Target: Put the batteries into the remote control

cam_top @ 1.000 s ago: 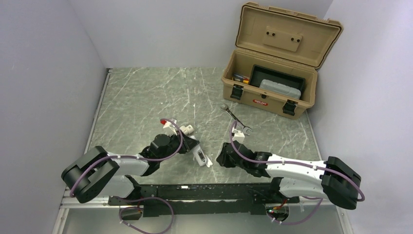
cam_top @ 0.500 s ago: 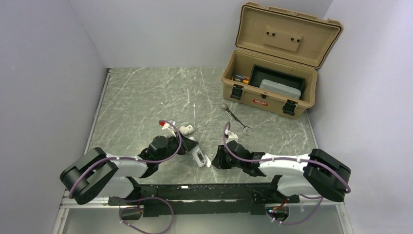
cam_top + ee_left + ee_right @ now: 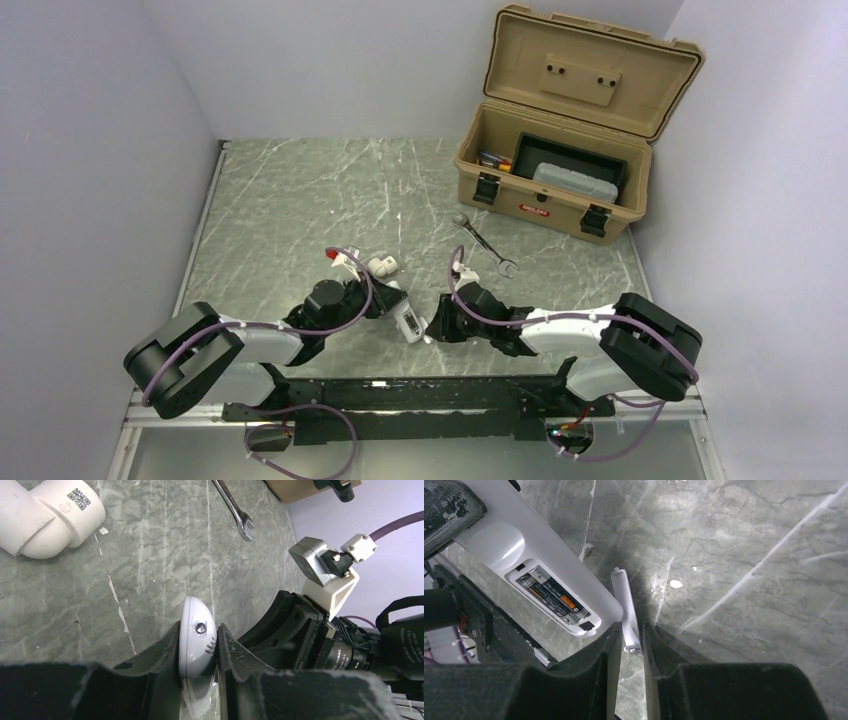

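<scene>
The grey marble-patterned table (image 3: 290, 200) carries all items. An open tan plastic toolbox (image 3: 565, 215) stands at the far right corner, its lid raised.

Both arms lie low over the near part of the table, and their claws meet near its middle.

The left claw (image 3: 198, 635) is closed on the small flat white rectangular remote control (image 3: 196, 655). Its black fingers (image 3: 160, 655) press on the front and back faces of the handset and hold it on edge, just above the table. The back of the remote control faces the right arm.

The right claw (image 3: 630, 630) sits just beside the remote control. It is almost fully closed, and its fingers (image 3: 599, 670) lie against both faces of a thin white plastic cover (image 3: 625, 605) – a narrow strip standing on edge beside the handset.

A long silver open-ended wrench (image 3: 484, 243) lies flat between the claws and the toolbox, apart from both.

A stubby white elbow pipe fitting (image 3: 42, 517) with a printed square code lies just beyond the left claw.

The recessed compartment (image 3: 585, 625) in the back of the remote control is uncovered. The slim dark cylindrical batteries (image 3: 553, 596) lie inside it – one shows an orange label; the exact count cannot be told.
</scene>
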